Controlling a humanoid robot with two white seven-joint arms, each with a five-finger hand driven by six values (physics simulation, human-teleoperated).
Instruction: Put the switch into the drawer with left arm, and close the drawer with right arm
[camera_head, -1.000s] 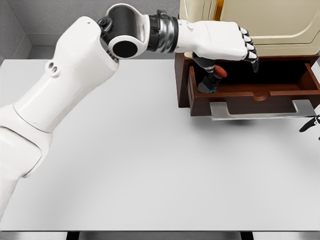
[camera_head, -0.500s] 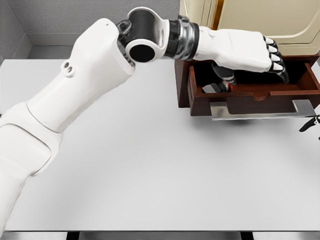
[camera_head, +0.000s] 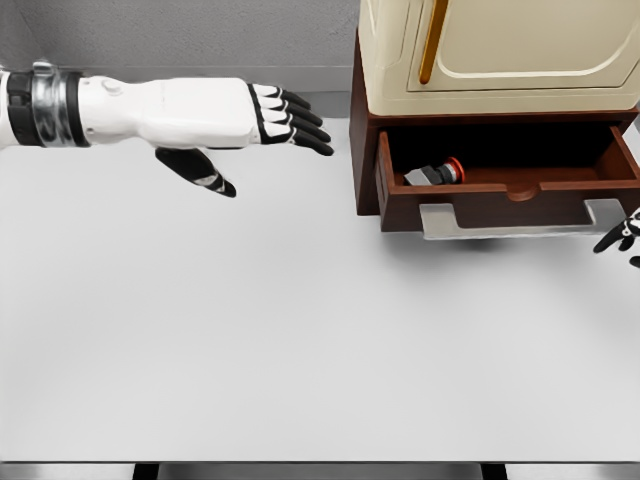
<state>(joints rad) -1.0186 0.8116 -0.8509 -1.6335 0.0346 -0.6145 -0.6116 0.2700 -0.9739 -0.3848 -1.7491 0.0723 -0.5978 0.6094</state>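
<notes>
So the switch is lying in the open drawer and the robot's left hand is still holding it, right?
Not quite. In the head view the switch does lie in the open drawer, but the left hand is open and empty, out over the table, well clear of it.

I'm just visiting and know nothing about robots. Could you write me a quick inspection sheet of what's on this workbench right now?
Surface: white table, flat, bare across the middle and front.
Job's things: the switch, dark with a red end, lies inside the open drawer at its left end. The drawer is pulled out of the brown cabinet, not yet closed.
Clutter: nothing seen.
Hands: left hand is over the table left of the cabinet, fingers stretched out, holding nothing. Right hand only shows dark fingertips at the right edge, near the drawer's grey handle.
Cables: nothing seen.
Surroundings: a cream unit sits on top of the cabinet; grey wall behind.
</notes>
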